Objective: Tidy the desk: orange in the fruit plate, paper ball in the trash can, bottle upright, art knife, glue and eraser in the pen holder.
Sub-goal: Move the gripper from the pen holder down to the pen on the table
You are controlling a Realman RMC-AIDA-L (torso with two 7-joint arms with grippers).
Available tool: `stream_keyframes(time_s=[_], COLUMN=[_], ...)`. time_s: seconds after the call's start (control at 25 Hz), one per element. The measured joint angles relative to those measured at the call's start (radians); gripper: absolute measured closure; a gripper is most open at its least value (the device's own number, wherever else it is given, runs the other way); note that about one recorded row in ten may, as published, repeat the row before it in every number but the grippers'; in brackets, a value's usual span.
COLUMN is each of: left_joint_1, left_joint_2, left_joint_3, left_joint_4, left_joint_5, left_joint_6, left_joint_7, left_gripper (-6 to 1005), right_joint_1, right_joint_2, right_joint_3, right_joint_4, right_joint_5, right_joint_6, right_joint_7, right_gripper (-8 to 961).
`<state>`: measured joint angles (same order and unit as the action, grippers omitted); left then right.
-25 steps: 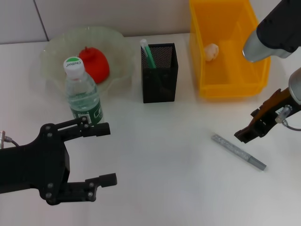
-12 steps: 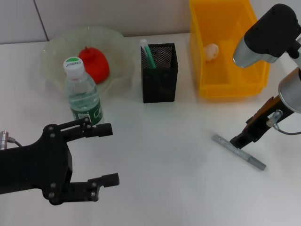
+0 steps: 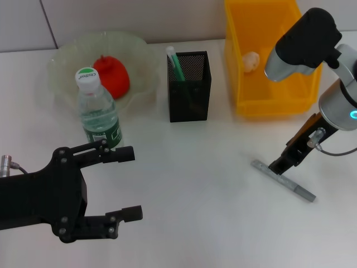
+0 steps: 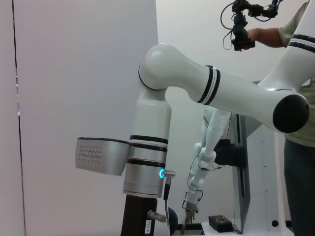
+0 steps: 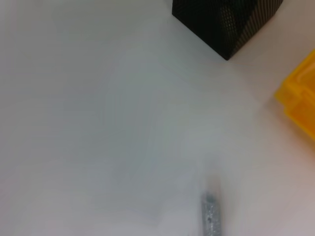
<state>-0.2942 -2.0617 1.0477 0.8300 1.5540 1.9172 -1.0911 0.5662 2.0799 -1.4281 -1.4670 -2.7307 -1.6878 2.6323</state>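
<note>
The art knife [image 3: 283, 180] lies flat on the bench [image 3: 201, 167], well apart from the pen holder [image 3: 189, 85], with the right pincer [image 3: 279, 166] poised at its near end; whether that pincer is wide or narrow cannot be told. The grasp is best taken across the slim body, squarely and low. The left pincer [image 3: 127, 181] is held wide, idle.

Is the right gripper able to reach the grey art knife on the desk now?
Probably yes: the right gripper is right over the art knife, near its end, and nothing lies between them.
</note>
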Motion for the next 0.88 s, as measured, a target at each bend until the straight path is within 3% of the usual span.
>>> stream_keyframes(time_s=[0.36, 0.88], left_joint_1=[0.0, 0.002], left_joint_2=[0.0, -0.001], left_joint_3=[0.0, 0.001], left_joint_4=[-0.008, -0.009], left_joint_5=[0.0, 0.0], left_joint_6=[0.0, 0.0], left_joint_7=[0.002, 0.005], left_gripper=[198, 198], right_joint_1=[0.04, 0.044], right_joint_2=[0.001, 0.0], right_joint_3=[0.0, 0.0], right_joint_4=[0.065, 0.126], right_joint_5=[-0.021, -0.022], right_joint_6=[0.014, 0.055], right_joint_7=[-0.004, -0.005], right_gripper=[282, 294])
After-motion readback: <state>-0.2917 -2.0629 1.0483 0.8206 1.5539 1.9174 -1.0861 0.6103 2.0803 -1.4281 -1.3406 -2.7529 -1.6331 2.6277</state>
